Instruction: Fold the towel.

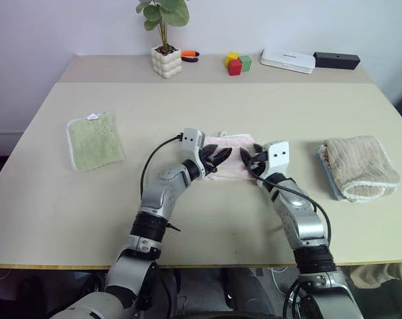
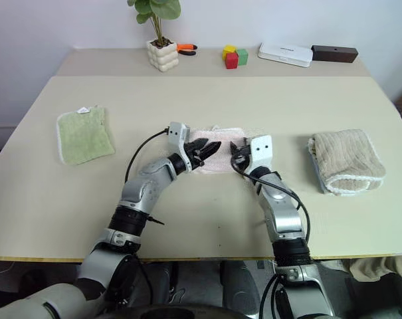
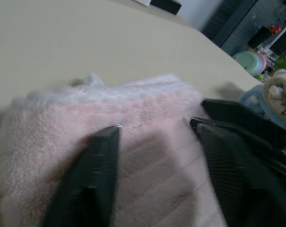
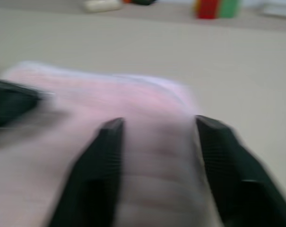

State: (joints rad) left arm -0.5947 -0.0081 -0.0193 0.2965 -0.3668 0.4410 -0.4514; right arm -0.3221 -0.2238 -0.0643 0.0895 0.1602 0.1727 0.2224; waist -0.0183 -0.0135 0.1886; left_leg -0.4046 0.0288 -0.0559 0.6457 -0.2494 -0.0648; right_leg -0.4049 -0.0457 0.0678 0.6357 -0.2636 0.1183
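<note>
At the middle of the beige table (image 1: 207, 219), the pale pink towel (image 1: 235, 154) lies folded into a small pad between the 2 grippers. Over its left part, the left gripper (image 1: 220, 158) has its fingers spread apart with nothing pinched. Over its right part, the right gripper (image 1: 248, 159) likewise has its fingers parted and empty.

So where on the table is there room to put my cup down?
Bare table lies between the green towel and the pink towel, and across the wide middle strip before the plant pot and blocks. It is crowded around the pink towel, where both grippers sit, and tighter toward the beige towel.
</note>
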